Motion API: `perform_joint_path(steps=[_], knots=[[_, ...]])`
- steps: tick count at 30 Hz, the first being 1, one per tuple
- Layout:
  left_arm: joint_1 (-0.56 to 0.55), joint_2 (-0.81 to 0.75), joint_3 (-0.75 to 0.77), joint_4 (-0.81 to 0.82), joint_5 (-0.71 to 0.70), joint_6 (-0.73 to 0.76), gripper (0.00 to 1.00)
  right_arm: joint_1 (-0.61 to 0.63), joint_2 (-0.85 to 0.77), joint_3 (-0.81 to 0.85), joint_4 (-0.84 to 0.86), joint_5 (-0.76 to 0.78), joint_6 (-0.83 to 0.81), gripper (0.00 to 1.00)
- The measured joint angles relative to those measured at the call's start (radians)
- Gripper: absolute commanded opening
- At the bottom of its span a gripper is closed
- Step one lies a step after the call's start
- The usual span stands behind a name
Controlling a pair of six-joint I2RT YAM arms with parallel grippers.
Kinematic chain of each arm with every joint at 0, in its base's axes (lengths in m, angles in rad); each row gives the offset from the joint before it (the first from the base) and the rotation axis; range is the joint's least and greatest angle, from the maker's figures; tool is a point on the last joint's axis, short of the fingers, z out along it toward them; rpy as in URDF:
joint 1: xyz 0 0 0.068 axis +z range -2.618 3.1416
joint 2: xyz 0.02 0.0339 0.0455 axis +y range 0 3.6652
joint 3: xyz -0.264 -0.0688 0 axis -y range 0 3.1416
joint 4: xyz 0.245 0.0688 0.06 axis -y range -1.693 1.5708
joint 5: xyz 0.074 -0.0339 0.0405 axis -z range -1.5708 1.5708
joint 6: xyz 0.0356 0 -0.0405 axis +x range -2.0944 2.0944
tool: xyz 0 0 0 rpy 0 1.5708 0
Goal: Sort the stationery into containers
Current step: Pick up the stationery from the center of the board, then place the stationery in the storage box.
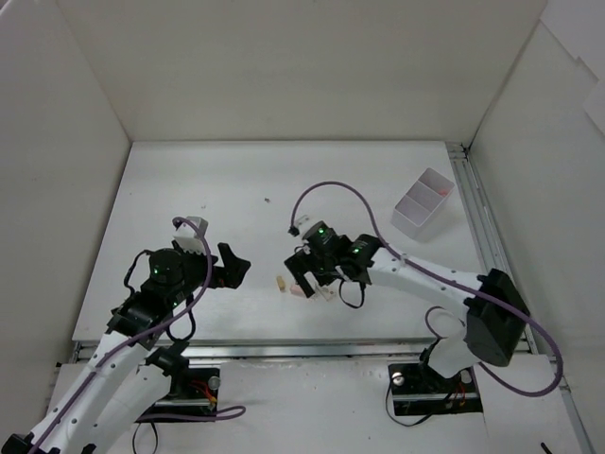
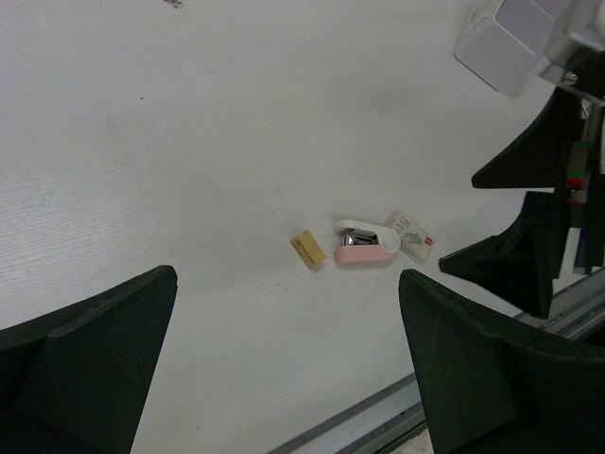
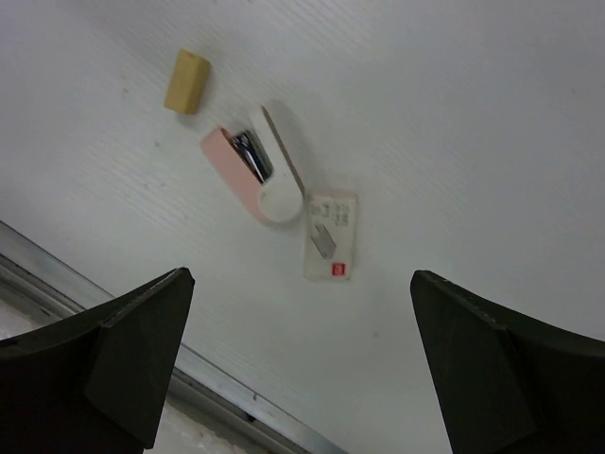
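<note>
Three small items lie in a row near the table's front edge: a tan eraser block (image 1: 281, 282) (image 2: 308, 249) (image 3: 187, 81), a pink-and-white block (image 1: 299, 291) (image 2: 364, 244) (image 3: 255, 175) and a cream packet with a red mark (image 1: 327, 292) (image 2: 412, 235) (image 3: 332, 236). My right gripper (image 1: 315, 278) (image 3: 298, 303) is open and empty, hovering just over them. My left gripper (image 1: 236, 268) (image 2: 288, 284) is open and empty, to their left. The two white containers (image 1: 423, 201) stand side by side at the back right; a pink-red thing lies in the farther one.
The metal rail of the table's front edge (image 1: 312, 350) (image 2: 378, 416) (image 3: 236, 407) runs close in front of the items. The right arm's black fingers (image 2: 501, 260) show in the left wrist view. A purple cable (image 1: 331, 186) loops above the right gripper. White walls enclose the table.
</note>
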Motion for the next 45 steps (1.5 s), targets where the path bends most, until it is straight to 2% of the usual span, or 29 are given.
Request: perform_joint_path(steps=[5, 10, 12, 15, 16, 18, 19, 21, 22, 23, 24, 28, 31, 35, 40, 45], knots=[[-0.009, -0.019, 0.007, -0.067, -0.060, -0.037, 1.00, 0.107, 0.241, 0.194, 0.090, 0.075, 0.032, 0.98], [-0.012, -0.042, 0.064, -0.207, -0.242, -0.134, 1.00, 0.132, 0.433, 0.323, 0.144, 0.092, 0.067, 0.98], [-0.012, -0.058, 0.066, -0.242, -0.295, -0.176, 1.00, 0.132, 0.479, 0.337, 0.154, 0.092, 0.079, 0.94], [-0.012, -0.088, 0.066, -0.296, -0.356, -0.224, 1.00, 0.132, 0.521, 0.338, 0.154, 0.091, 0.101, 0.74], [-0.012, -0.093, 0.066, -0.312, -0.371, -0.236, 1.00, 0.132, 0.537, 0.338, 0.154, 0.090, 0.108, 0.63], [-0.012, -0.097, 0.066, -0.338, -0.402, -0.259, 1.00, 0.132, 0.560, 0.338, 0.156, 0.081, 0.127, 0.50], [-0.012, -0.096, 0.066, -0.348, -0.411, -0.266, 1.00, 0.132, 0.569, 0.338, 0.156, 0.077, 0.131, 0.35], [-0.012, -0.093, 0.066, -0.361, -0.425, -0.279, 1.00, 0.132, 0.581, 0.338, 0.154, 0.070, 0.145, 0.21], [-0.012, -0.090, 0.066, -0.366, -0.429, -0.283, 1.00, 0.132, 0.584, 0.338, 0.155, 0.067, 0.150, 0.09], [-0.012, -0.086, 0.066, -0.368, -0.431, -0.286, 1.00, 0.132, 0.584, 0.338, 0.158, 0.062, 0.150, 0.02], [-0.012, -0.080, 0.066, -0.369, -0.433, -0.287, 1.00, 0.132, 0.583, 0.338, 0.163, 0.059, 0.154, 0.00], [-0.012, -0.047, 0.066, -0.369, -0.434, -0.286, 1.00, 0.128, 0.569, 0.333, 0.177, 0.055, 0.153, 0.00], [-0.012, -0.023, 0.066, -0.364, -0.429, -0.282, 1.00, 0.097, 0.491, 0.290, 0.196, 0.032, 0.147, 0.00], [-0.012, 0.003, 0.066, -0.342, -0.399, -0.251, 1.00, -0.059, 0.314, 0.251, 0.211, 0.047, 0.089, 0.00], [-0.012, 0.040, 0.066, -0.288, -0.352, -0.200, 1.00, -0.325, 0.135, 0.235, 0.249, 0.109, -0.173, 0.00], [-0.015, 0.107, 0.084, -0.237, -0.308, -0.140, 1.00, -0.494, 0.103, 0.229, 0.249, 0.103, -0.493, 0.00]])
